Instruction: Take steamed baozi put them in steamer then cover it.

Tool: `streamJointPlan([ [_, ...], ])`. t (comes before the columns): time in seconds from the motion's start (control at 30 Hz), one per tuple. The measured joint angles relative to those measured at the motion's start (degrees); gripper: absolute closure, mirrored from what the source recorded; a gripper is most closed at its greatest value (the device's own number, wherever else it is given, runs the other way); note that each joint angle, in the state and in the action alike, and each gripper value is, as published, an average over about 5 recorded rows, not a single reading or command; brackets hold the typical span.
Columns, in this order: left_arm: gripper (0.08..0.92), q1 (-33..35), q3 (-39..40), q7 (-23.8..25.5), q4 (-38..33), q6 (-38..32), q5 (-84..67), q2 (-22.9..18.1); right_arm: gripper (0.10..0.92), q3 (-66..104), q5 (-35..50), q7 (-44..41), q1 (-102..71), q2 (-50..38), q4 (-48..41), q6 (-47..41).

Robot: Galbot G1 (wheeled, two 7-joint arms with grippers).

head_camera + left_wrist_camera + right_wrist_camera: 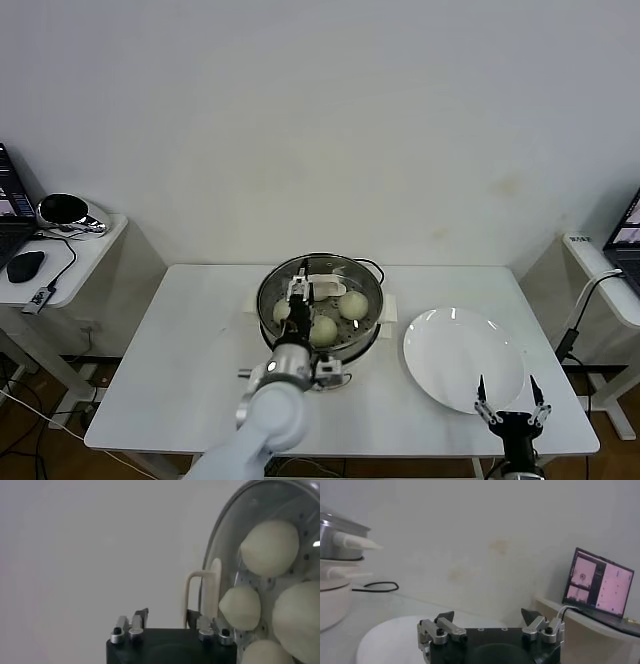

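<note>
the left end effector (300, 287) hangs over the steamer (366, 270), fingers spread apart on either side of the cream handle (202, 597) of the cover (320, 292), not clamping it. the glass cover sits on the steamer's rim. under the glass, four steamed baozi (270, 547) rest on the perforated tray. the steamer stands mid-tabletop (190, 350) on its white base. the right end effector (511, 402) is parked at the tabletop's near right edge, fingers wide open and holding nothing, just by the white plate (455, 350).
</note>
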Motion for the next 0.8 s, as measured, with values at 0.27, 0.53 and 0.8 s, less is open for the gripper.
streamJointPlan([
  [0.27,0.181,13.7,-7.4,-7.0,-12.0,-5.6,-13.7,4.7,0.203,-0.9,-0.3,-0.2,-0.3,0.1,0.1,-0.1],
  [0.53,0.177,29.6,-22.1,-15.2,-15.4,-20.8,-40.3,4.1,0.203,-2.3,0.8,-1.2,-1.2,-0.7,1.2,-0.2],
  [0.8,0.177,39.8,-31.8,-20.2,-13.9,-31.6,-63.0,1.9,0.203,-4.2,4.2,-3.1,-3.1,-3.2,3.1,-1.1],
])
